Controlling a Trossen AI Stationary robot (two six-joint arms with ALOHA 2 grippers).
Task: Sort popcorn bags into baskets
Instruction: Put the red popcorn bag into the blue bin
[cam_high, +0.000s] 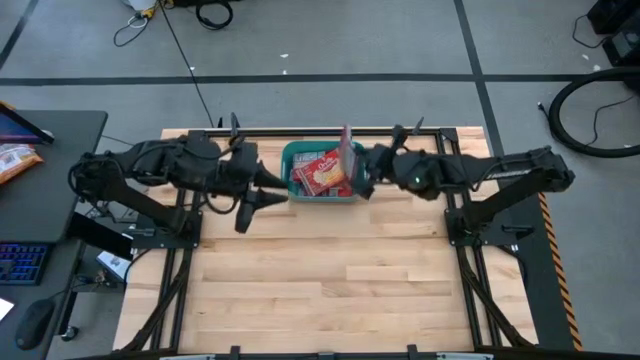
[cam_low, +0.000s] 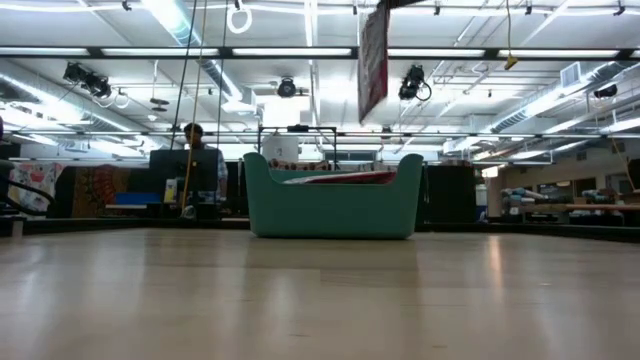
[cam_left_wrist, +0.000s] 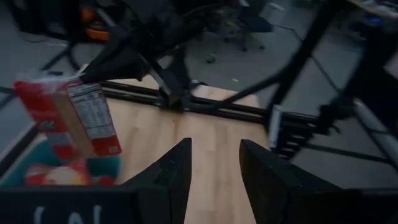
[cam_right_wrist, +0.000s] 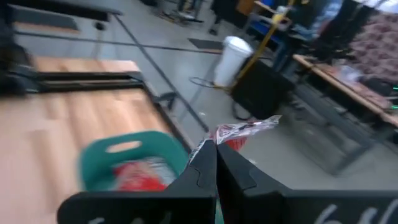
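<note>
The teal tub (cam_high: 322, 172) stands near the table's far edge, and red popcorn packets (cam_high: 318, 175) lie flat inside it. In the low view the tub (cam_low: 335, 200) shows packets (cam_low: 345, 177) just above its rim. My right gripper (cam_high: 356, 172) is over the tub's right end, shut on one red packet (cam_high: 347, 148). That packet hangs high above the tub in the low view (cam_low: 373, 60). My left gripper (cam_high: 268, 199) hovers open just left of the tub, its fingers (cam_left_wrist: 177, 171) touching nothing. My right gripper (cam_right_wrist: 215, 163) pinches the red packet between its two shut fingers at its crimped top edge (cam_right_wrist: 227, 138). The fingers reach in from the table's right. The packet (cam_left_wrist: 74, 118) hangs below them, near upright, lifted clear above the tub's right end.
The tub (cam_right_wrist: 130, 158) sits between both grippers. Bare wooden table (cam_high: 330, 280) lies toward the near edge. A desk with a keyboard and an orange-and-white snack bag (cam_high: 12, 160) stands off the table's left. A person (cam_low: 195, 135) shows in the room behind.
</note>
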